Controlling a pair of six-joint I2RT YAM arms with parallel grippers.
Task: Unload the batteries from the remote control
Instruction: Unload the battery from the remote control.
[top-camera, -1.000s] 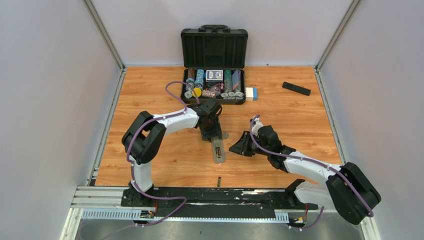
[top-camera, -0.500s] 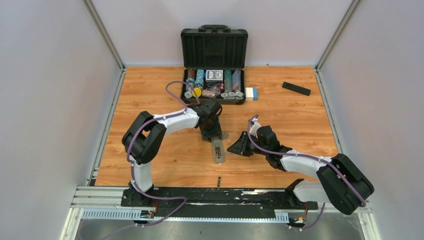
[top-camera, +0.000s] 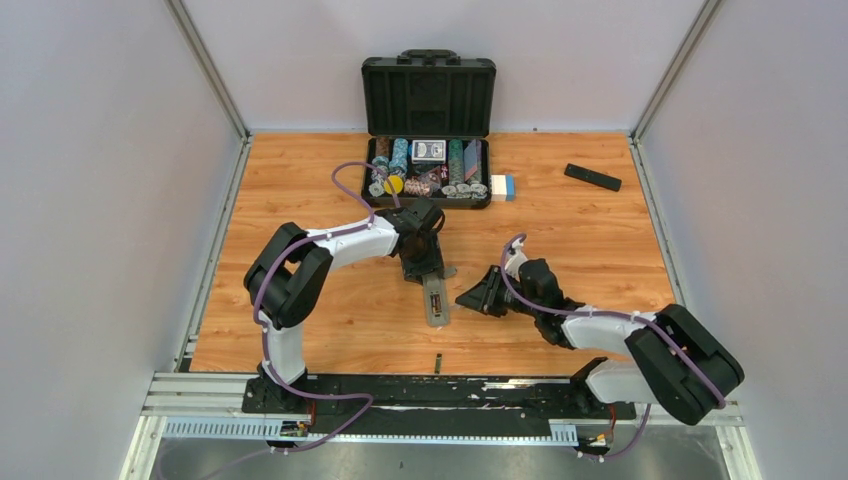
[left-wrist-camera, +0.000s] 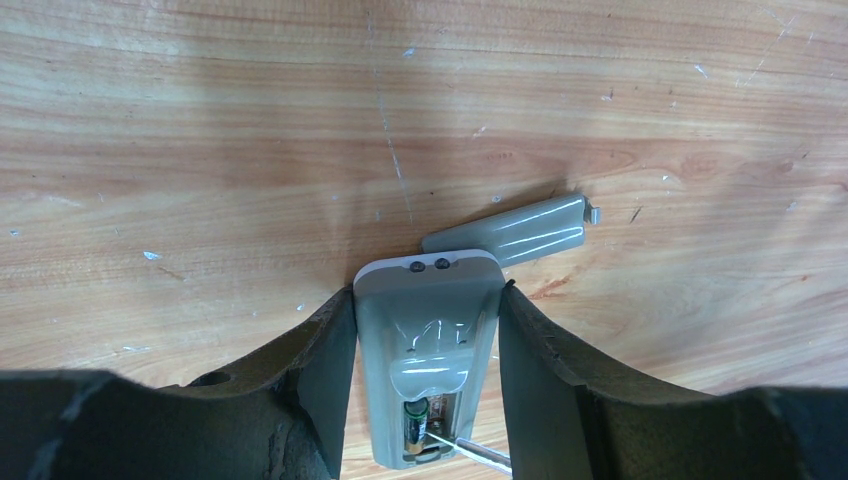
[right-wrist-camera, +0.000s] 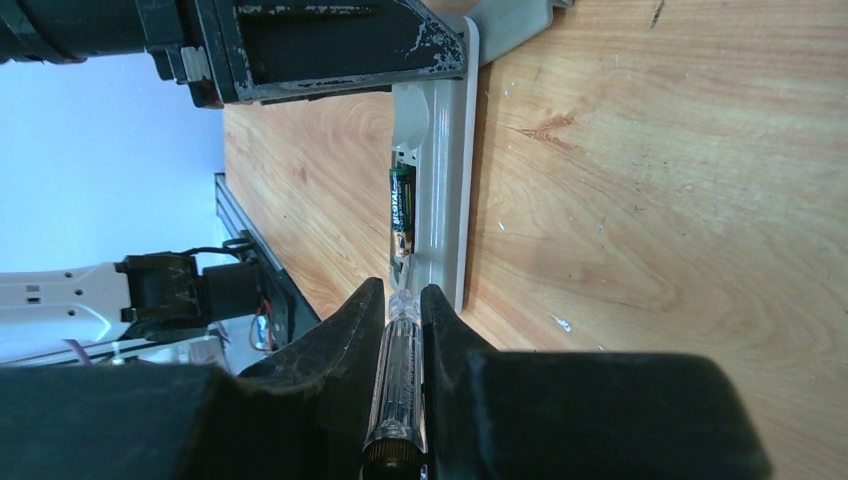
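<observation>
Clamping the remote (left-wrist-camera: 426, 285) by its long sides, the left gripper (left-wrist-camera: 427, 305) is pressing one dark finger against each edge and pinning the grey body flat on the counter (top-camera: 600, 250). The remote is lying back-side up with its battery bay uncovered.

One battery (right-wrist-camera: 402, 205) is sitting in that bay, dark green with a paler metal end, lengthwise along the remote. The slot beside it is showing only bare grey plastic in the left wrist view.

The right gripper (right-wrist-camera: 402, 290) is grasping a screwdriver (right-wrist-camera: 398, 370) with a clear handle, its fingers clenched on the handle near its front end. The metal shaft is reaching forward into the open bay, and the tip is resting at the near end of the battery. Whether it is actually touching the cell I cannot tell.

A grey battery cover (left-wrist-camera: 510, 232) is lying loose on the counter, angled, just beside the far end of the remote.

Farther out, a small slim dark piece (top-camera: 438, 362) is lying alone near the counter's front edge, too small to identify. An open black case (top-camera: 428, 100) full of chips and cards is standing at the back, with a small white-and-blue box (top-camera: 503, 186) at its right side. A black remote (top-camera: 592, 177) is lying well apart at the back right.
</observation>
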